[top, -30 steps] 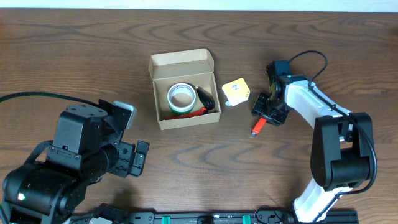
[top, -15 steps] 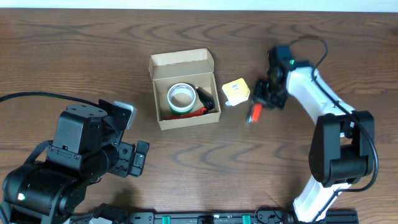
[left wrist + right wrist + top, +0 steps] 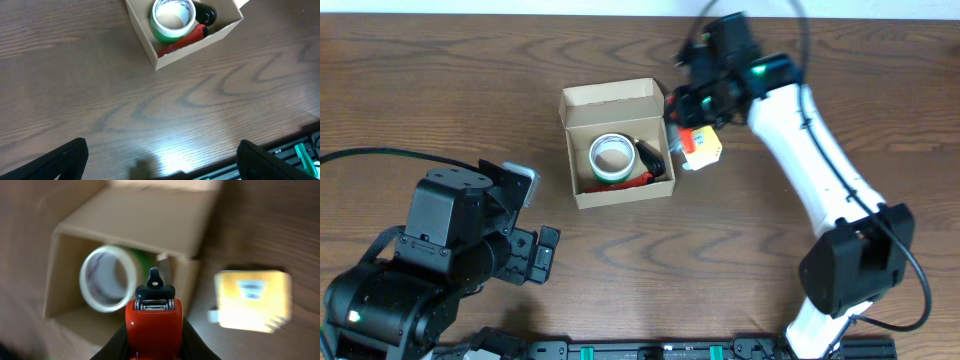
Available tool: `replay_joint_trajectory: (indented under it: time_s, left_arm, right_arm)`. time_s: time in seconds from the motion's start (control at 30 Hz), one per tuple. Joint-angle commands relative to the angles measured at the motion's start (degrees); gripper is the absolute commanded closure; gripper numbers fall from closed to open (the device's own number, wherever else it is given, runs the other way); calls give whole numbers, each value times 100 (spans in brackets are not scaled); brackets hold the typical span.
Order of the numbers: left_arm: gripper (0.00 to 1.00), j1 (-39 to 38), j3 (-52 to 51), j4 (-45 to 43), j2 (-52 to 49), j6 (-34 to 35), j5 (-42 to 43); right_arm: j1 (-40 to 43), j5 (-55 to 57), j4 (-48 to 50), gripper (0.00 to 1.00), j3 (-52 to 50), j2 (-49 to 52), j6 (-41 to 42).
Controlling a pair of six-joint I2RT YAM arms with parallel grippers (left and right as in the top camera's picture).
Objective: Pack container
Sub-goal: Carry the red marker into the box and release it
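So the right arm [image 3: 820,170] is stretched way out from the near right corner, diagonally across the table [image 3: 720,290]. Its wrist is up over the far right corner of the container [image 3: 582,192]. The right gripper [image 3: 154,342] is clamped on a red tool [image 3: 154,317] with a black tip. In the wrist view the black fingers [image 3: 116,344] hug it on both sides, and the tip points down at the box's right wall.

The cardboard container sits mid-table with its flap lid laid open toward the far side. Inside are a green tape roll [image 3: 611,158], a black item [image 3: 652,155] to its right, and something red [image 3: 638,182] along the near wall. A yellow squarish item [image 3: 705,147] lies just beside the box on the right.

The left arm [image 3: 440,250] is hunched at the near left corner, well apart from the box. The left gripper [image 3: 165,162] has its fingers spread wide over bare wood, holding nothing.
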State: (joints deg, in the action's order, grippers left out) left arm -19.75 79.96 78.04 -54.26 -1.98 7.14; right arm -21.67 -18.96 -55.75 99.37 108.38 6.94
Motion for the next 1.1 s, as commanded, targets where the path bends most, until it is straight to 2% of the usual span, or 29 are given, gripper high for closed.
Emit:
replay_joint_trajectory:
  time_s: [0.0,0.2,0.5,1.07]
  left_arm:
    - [5,13,37,15,0,-83,-4]
    - [5,13,37,15,0,-83,-4]
    - [5,13,37,15,0,-83,-4]
    - [5,13,39,15,0,-83,-4]
  right_arm:
    - [-339,-20,-11,94,70,-85,-721]
    - [-623,588,-22,99,70,0,-289]
    - [-704,984,-271,99,70,245,719]
    - [-756,975,-245,98,68,645,892]
